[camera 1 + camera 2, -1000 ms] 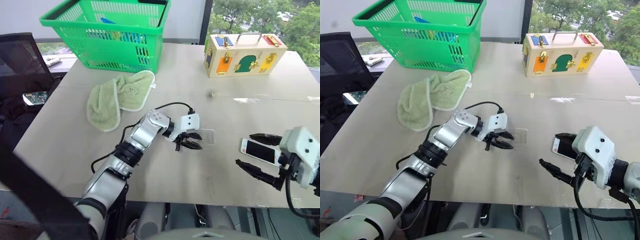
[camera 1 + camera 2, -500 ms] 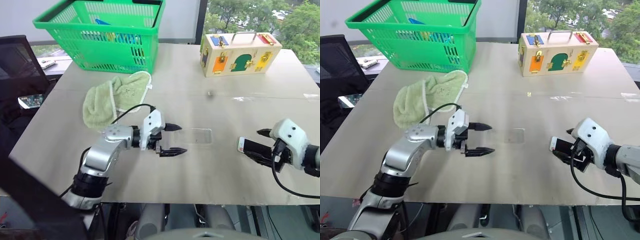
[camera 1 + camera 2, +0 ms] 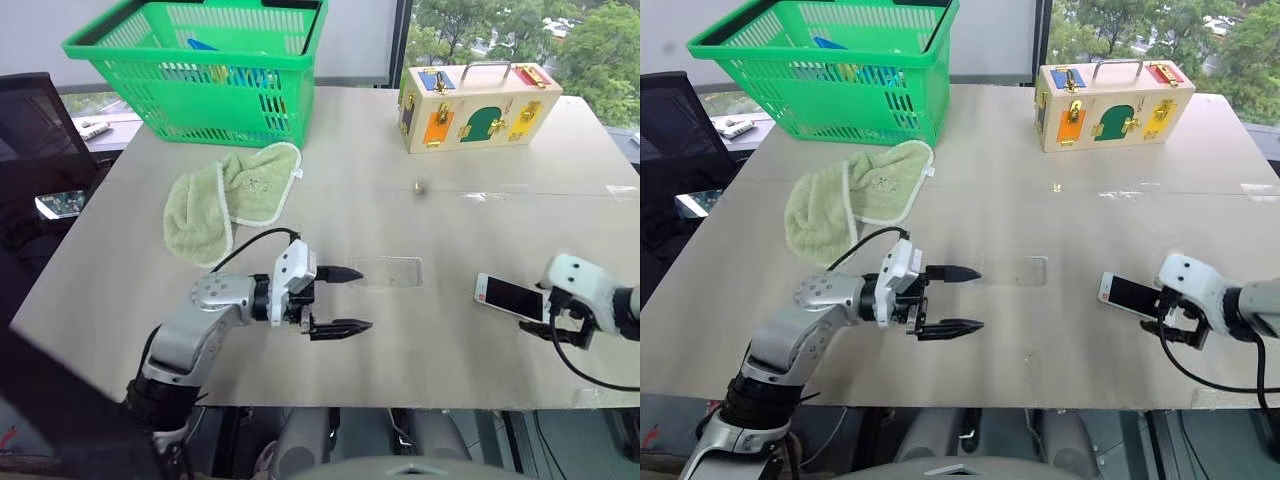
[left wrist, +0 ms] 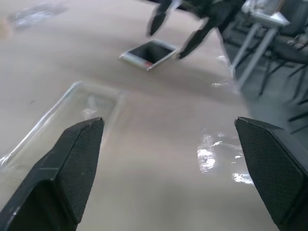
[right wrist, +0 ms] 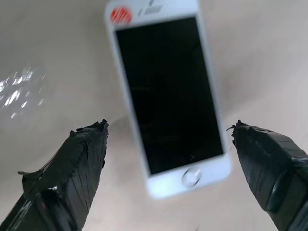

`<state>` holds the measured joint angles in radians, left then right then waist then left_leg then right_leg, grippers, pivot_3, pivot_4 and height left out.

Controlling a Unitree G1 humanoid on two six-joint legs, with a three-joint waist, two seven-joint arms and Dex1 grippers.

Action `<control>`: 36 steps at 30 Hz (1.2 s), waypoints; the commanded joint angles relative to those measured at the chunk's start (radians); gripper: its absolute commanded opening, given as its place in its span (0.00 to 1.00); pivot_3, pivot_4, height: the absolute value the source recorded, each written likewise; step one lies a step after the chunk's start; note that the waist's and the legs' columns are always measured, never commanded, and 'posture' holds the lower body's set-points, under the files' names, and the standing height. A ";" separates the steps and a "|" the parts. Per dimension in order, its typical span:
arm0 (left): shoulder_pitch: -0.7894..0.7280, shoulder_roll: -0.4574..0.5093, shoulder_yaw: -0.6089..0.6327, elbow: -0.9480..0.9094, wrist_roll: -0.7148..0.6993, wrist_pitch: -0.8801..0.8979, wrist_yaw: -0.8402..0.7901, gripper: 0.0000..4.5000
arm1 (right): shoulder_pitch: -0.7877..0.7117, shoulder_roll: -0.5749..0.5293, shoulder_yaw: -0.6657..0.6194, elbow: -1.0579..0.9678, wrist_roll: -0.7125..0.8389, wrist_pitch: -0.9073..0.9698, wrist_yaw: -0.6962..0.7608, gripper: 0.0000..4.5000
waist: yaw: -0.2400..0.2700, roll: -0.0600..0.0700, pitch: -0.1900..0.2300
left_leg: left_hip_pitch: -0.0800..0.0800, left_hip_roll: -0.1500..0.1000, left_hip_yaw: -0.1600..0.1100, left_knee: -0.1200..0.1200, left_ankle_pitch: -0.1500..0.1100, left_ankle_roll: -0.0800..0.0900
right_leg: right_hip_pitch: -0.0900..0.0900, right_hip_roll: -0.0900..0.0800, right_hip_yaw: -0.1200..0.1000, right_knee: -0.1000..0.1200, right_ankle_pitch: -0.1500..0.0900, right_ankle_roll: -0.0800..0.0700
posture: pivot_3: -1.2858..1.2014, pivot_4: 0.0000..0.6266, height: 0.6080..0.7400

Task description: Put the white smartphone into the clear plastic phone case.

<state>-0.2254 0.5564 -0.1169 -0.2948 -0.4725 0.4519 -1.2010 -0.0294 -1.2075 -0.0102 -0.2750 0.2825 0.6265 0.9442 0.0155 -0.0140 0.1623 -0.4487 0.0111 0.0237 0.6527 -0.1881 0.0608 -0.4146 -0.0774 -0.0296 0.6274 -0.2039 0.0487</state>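
Note:
The white smartphone lies flat, black screen up, at the table's right front. My right gripper hangs open just above its home-button end, one finger on either side of the phone, touching nothing. The clear plastic phone case lies empty on the table's middle, a faint glossy rectangle. Just left of the case, my left gripper points at it with its fingers spread wide and nothing between them. The left wrist view shows the case close by and the phone beyond it.
A green basket stands at the back left, with a green cloth in front of it. At the back right is a wooden latch box. A dark device lies off the table's left edge. The table's front edge is near both grippers.
My left gripper has opened, let go of the case's edge and drawn back to the left. My right gripper has come down over the phone's near end, still open.

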 commanded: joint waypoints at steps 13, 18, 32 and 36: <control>0.005 0.015 0.045 -0.017 -0.062 -0.054 0.007 0.99 | -0.264 0.079 0.244 0.263 -0.121 -0.006 0.195 1.00 | -0.003 0.000 0.000 | 0.001 0.000 0.000 0.000 0.000 0.000 | 0.000 0.004 0.001 0.000 0.000 0.000 | 0.52 0.24 1.00; 0.018 0.014 0.044 -0.021 -0.051 -0.071 0.023 1.00 | -0.297 0.112 0.276 0.356 -0.180 -0.058 0.213 0.70 | -0.004 -0.005 -0.003 | 0.002 0.001 0.000 0.001 -0.002 -0.004 | 0.001 0.000 0.001 0.000 0.000 0.000 | 0.52 0.24 1.00; 0.031 0.012 0.045 -0.019 -0.024 -0.092 0.109 1.00 | -0.354 0.188 0.112 0.108 -0.082 0.034 0.178 0.64 | -0.012 -0.005 -0.004 | 0.003 0.003 0.003 0.000 -0.003 -0.005 | -0.001 -0.004 -0.003 0.001 0.001 -0.001 | 0.52 0.24 1.00; 0.035 0.024 0.053 0.011 -0.005 -0.119 0.112 1.00 | -0.462 0.242 0.142 -0.063 -0.059 0.139 0.131 0.64 | -0.005 0.004 0.002 | 0.001 0.003 0.005 -0.001 0.000 -0.001 | -0.005 -0.002 -0.003 0.002 0.002 -0.002 | 0.52 0.24 1.00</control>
<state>-0.1917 0.5675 -0.0823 -0.2871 -0.4902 0.3610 -1.0877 -0.4449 -0.9704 0.1569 -0.2457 0.2037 0.7257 1.0932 0.0102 -0.0104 0.1640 -0.4482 0.0144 0.0287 0.6510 -0.1883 0.0601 -0.4199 -0.0786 -0.0327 0.6297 -0.2024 0.0471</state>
